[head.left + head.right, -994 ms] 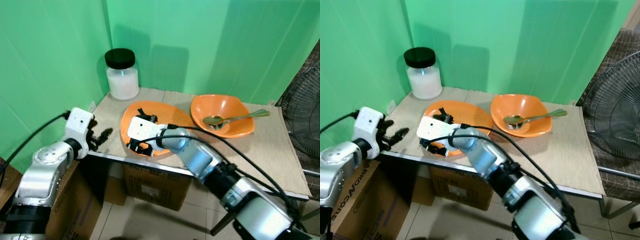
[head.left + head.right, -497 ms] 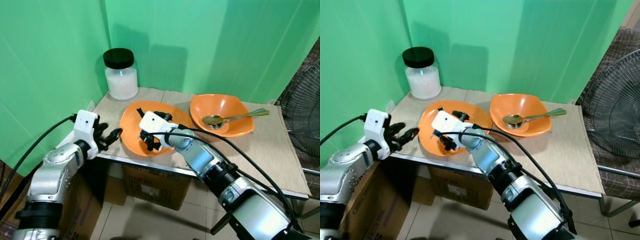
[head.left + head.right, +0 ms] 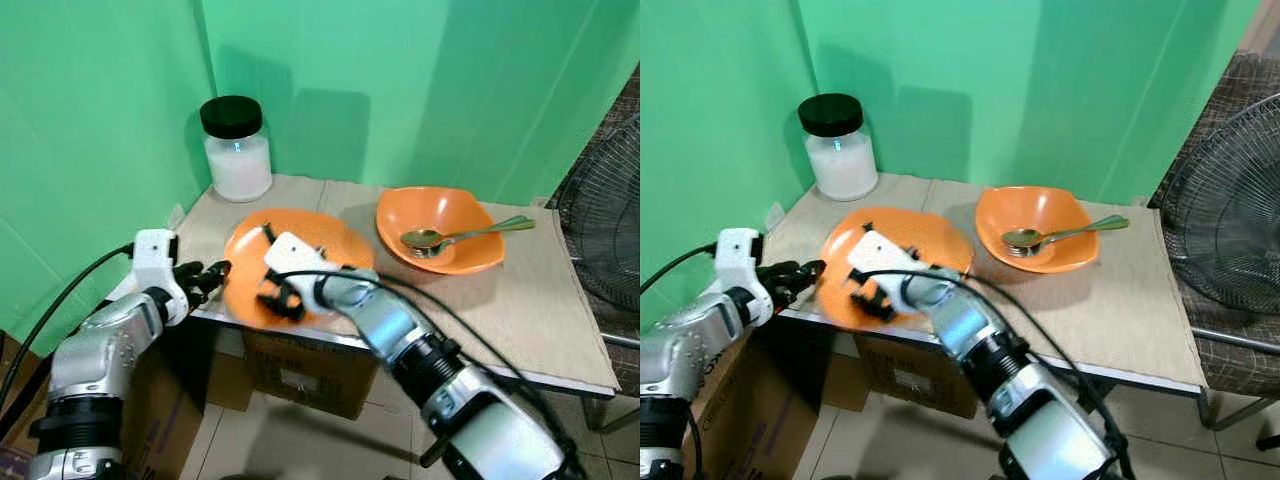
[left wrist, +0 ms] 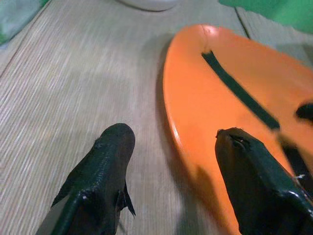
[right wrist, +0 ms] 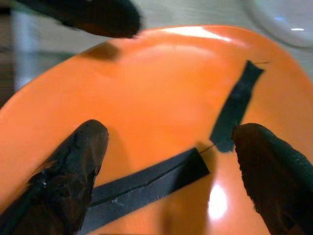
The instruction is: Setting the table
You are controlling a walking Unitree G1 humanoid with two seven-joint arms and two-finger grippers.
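Observation:
An orange plate (image 3: 325, 240) with black tape strips (image 5: 234, 107) lies at the table's front left, its rim near the table edge. My right gripper (image 3: 272, 272) is over the plate's left half. Its fingers (image 5: 73, 166) are spread open, with nothing between them. My left gripper (image 3: 208, 277) is at the plate's left rim, open. In the left wrist view the plate (image 4: 220, 98) has its rim in the gap between my two fingers (image 4: 107, 161). An orange bowl (image 3: 390, 210) with a metal spoon (image 3: 470, 235) in it sits to the right.
A glass jar (image 3: 236, 150) with a black lid stands in the back left corner by the green walls. The wooden table (image 3: 530, 300) has bare room at the front right. A fan (image 3: 610, 220) stands to the right. A cardboard box (image 3: 300, 370) sits under the table.
The plate has slid left toward the table's front left edge under my right gripper. My left gripper has closed in on the plate's rim.

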